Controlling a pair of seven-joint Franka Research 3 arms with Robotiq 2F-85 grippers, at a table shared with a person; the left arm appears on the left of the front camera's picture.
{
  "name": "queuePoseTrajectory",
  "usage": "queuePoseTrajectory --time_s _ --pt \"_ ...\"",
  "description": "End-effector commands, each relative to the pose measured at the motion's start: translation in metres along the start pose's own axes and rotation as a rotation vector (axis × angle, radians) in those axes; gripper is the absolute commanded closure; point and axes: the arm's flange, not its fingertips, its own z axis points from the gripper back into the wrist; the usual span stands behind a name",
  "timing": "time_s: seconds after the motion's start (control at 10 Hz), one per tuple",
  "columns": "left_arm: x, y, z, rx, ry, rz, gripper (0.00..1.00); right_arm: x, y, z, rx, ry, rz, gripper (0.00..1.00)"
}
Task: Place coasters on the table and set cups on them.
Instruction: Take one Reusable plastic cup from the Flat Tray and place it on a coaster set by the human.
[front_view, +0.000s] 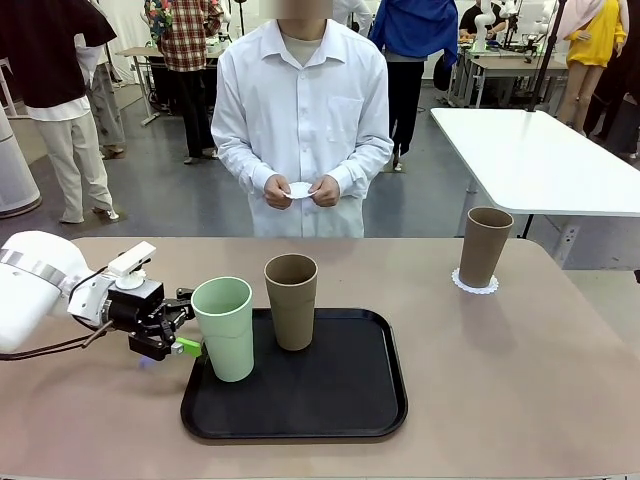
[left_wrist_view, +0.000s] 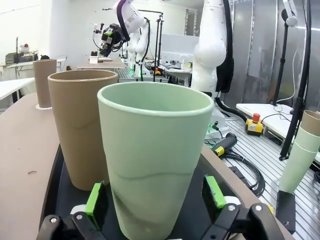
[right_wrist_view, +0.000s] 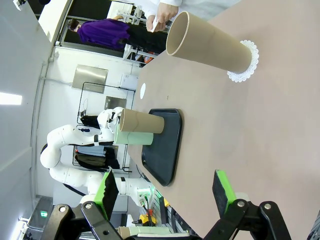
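The left pincer (left_wrist_view: 154, 199) is straddling the mint cup (left_wrist_view: 155, 150) on the black tray (front_view: 350, 400), pads apart; the right pincer (right_wrist_view: 165, 192) is hanging open. Closing off-centre risks tipping that cup against the tan cup (front_view: 291, 300) beside it on the tray.

White rounded left arm (front_view: 35, 285), thin black cable (front_view: 60, 345), black left tool (front_view: 188, 322) with green pads (left_wrist_view: 94, 204) and silver screws (left_wrist_view: 50, 220).
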Motion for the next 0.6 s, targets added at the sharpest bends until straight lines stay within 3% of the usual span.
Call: queuePoseTrajectory --time_s 0.0,0.5 --pt "-0.003 0.006 -0.008 -0.007 -0.016 -0.035 0.00 0.001 0.000 -0.001 0.001 -0.013 0.001 0.00" --pt "-0.003 0.012 -0.024 -0.044 -0.025 -0.034 0.00 0.001 0.000 -0.001 0.001 -0.013 0.001 0.00"
